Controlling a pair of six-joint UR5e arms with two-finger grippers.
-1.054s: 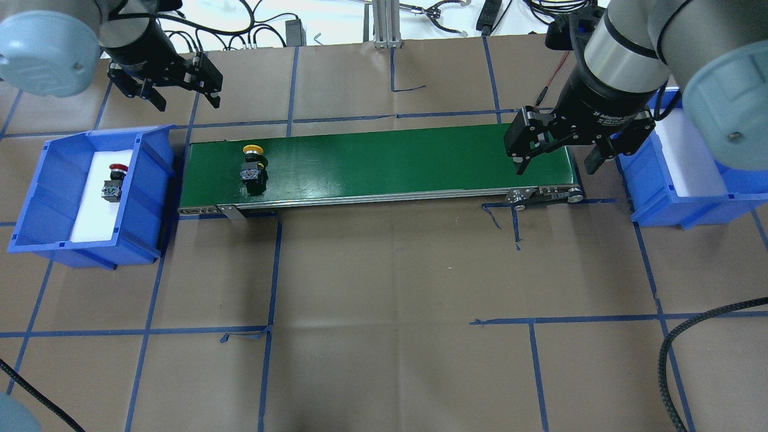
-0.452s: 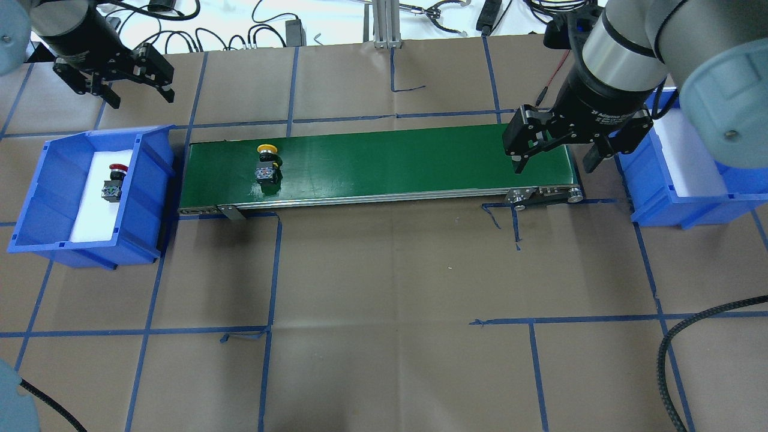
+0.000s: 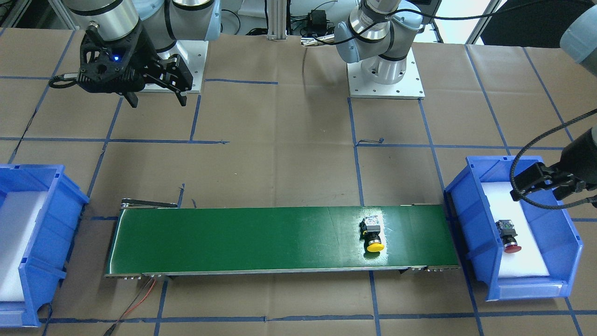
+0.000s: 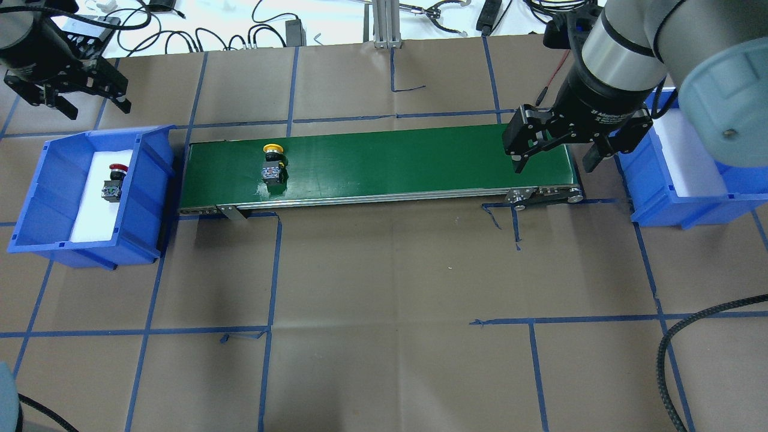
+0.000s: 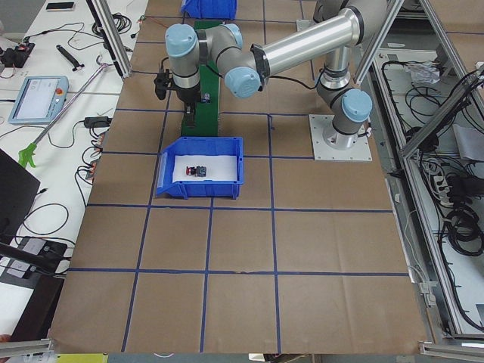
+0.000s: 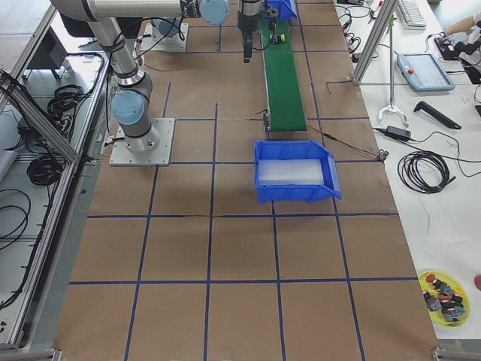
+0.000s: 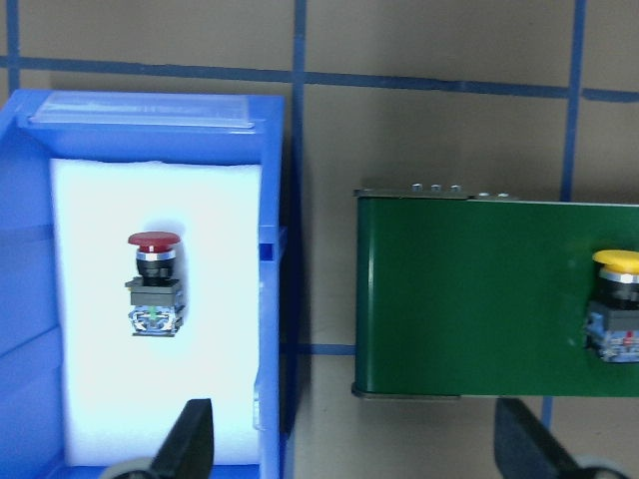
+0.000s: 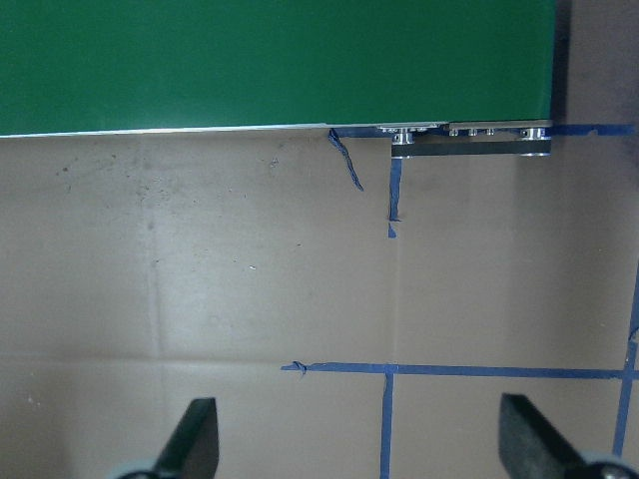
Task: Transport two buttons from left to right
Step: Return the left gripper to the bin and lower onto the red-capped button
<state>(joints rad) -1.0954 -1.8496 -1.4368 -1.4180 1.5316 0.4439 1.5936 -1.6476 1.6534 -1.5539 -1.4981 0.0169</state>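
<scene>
yellow-capped black-grey push-button switch (image 4: 273, 163): lay crosswise on green flat conveyor belt (image 4: 390, 159), near its left end. red-capped black-grey switch (image 4: 114, 180): lay off that end in blue plastic bin (image 4: 36, 201), nearest left gripper (image 4: 97, 110), spread wide, empty. right gripper (image 4: 554, 165): hung wide, empty, over bare table beside belt's right end.

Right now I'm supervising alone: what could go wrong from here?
The yellow button lies on its side on the belt; if it reaches the far end before the open right gripper takes it, it may drop short of the right bin.
The red button sits deep in the left bin; the open left gripper could clip a wall.
</scene>
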